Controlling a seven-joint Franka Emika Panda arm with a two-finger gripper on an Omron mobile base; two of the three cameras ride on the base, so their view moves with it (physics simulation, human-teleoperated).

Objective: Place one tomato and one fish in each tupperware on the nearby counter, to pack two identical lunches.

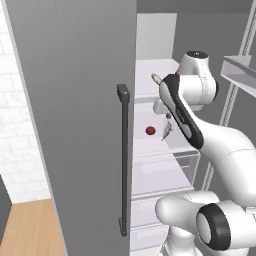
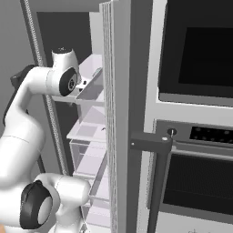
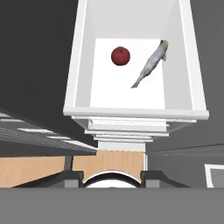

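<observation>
Tomato [image 3: 120, 56] and fish [image 3: 151, 64] lying apart on white fridge shelf [image 3: 109, 94]; nothing packed yet, judging by this; pincer state impossible to tell; picking both still ahead.

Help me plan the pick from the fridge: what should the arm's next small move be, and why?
Probably advance the hand toward the tomato on the white fridge shelf. It lies apart from the fish, so it looks easy to grasp, and the hand view puts both well ahead.
</observation>
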